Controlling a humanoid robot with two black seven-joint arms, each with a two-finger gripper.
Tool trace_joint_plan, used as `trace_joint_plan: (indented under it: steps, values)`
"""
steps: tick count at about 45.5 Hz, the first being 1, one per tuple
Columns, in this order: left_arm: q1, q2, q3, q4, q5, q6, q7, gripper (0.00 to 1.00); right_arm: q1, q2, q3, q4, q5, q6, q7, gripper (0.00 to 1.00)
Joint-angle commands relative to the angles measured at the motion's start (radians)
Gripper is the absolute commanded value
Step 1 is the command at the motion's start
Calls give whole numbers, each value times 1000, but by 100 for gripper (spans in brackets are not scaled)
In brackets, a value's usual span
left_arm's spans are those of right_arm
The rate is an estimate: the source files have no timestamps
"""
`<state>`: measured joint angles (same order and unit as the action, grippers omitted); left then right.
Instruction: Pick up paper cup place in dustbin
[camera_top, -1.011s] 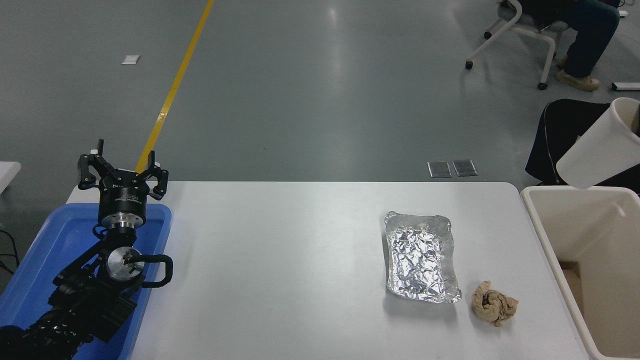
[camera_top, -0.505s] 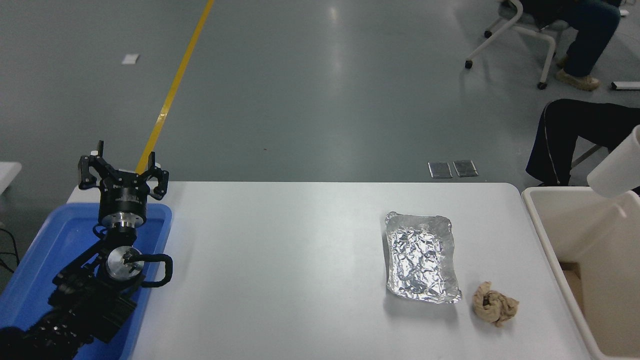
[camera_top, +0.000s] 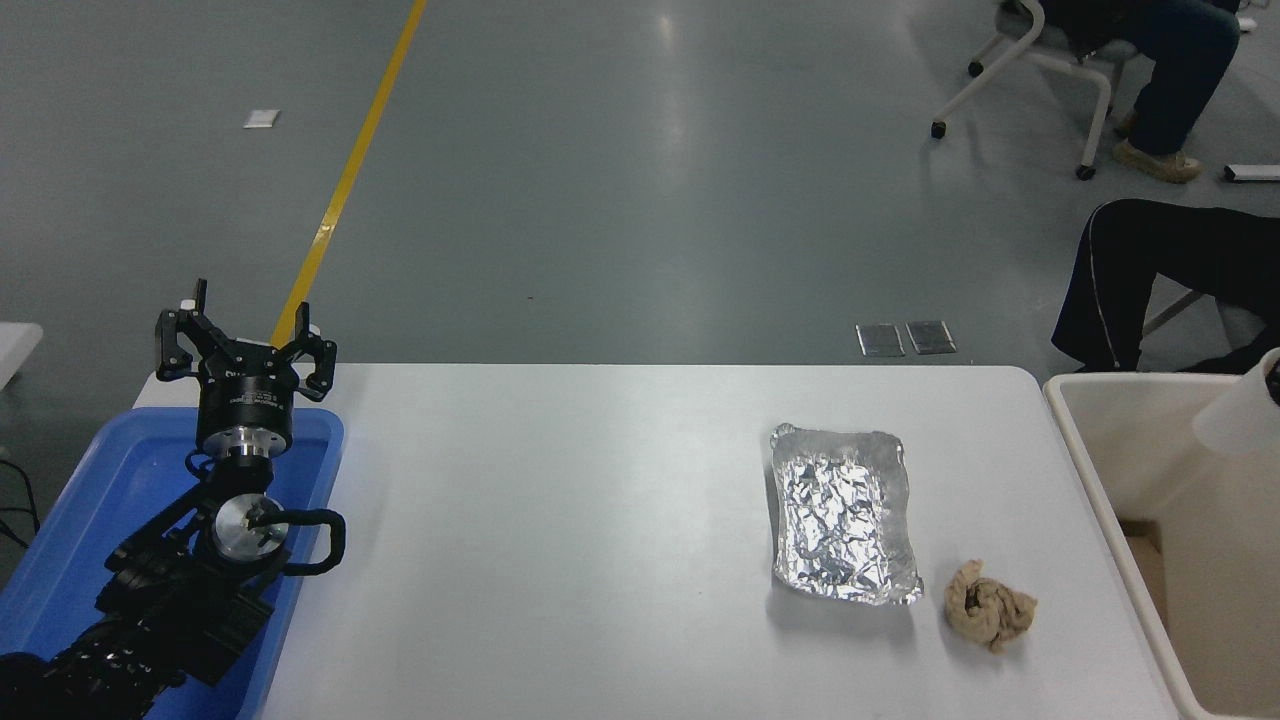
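The paper cup (camera_top: 1240, 415) is showing at the 3 o'clock edge, tilted, over the dustbin (camera_top: 1085, 470), whose wide mouth is leaving ample room below; what is holding it is lying out of view. The left gripper (camera_top: 243, 345) is sitting at 9 o'clock, fingers spread, over the blue tray (camera_top: 70, 540), well apart.

White paper cup (camera_top: 1240, 418) tilted, over beige dustbin (camera_top: 1090, 462)

Paper cup (camera_top: 1240, 415) at 3 o'clock is cut by the right edge, its holder hidden. Dustbin (camera_top: 1095, 470) runs off right and bottom edges at 4 o'clock. Seated person (camera_top: 1150, 275) at 2 o'clock: only legs visible.
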<state>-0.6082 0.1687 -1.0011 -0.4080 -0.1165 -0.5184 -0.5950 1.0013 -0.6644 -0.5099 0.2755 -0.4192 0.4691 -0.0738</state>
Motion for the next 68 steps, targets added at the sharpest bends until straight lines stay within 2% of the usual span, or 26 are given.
trace_joint_plan:
  steps: [1,9,17,18,19,22,23,25,29,39,46,56,63,68]
  values:
    - [1,0,-1,0,0,0,0,99,-276,178,50,-215,23,-171,-7,0]
    - [1,0,-1,0,0,0,0,99,-362,273,45,-295,94,-277,-17,0]
    - [1,0,-1,0,-2,0,0,99,-431,330,48,-298,123,-380,-53,0]
    - [-1,0,-1,0,-2,0,0,99,-435,336,50,-300,123,-391,-64,5]
    - [-1,0,-1,0,-2,0,0,99,-438,342,50,-300,123,-402,-75,16]
    - [-1,0,-1,0,0,0,0,99,-443,353,48,-300,123,-438,-115,57]
    - [1,0,-1,0,0,0,0,99,-443,353,48,-300,123,-449,-122,67]
    - [-1,0,-1,0,0,0,0,99,-446,353,48,-300,123,-461,-124,79]
    - [-1,0,-1,0,-2,0,0,99,-448,350,45,-302,123,-471,-126,92]
    - [1,0,-1,0,-2,0,0,99,-431,350,45,-303,131,-475,-123,98]
    - [1,0,-1,0,-2,0,0,99,-365,355,48,-297,175,-468,-113,98]
    - [1,0,-1,0,-3,0,-2,99,-284,359,-21,-275,175,-451,-54,98]
    - [1,0,-1,2,-5,1,-2,99,-146,352,-70,-150,172,-443,-53,99]
    - [1,0,-1,2,-5,1,-2,99,-27,301,-105,-21,161,-443,-53,99]
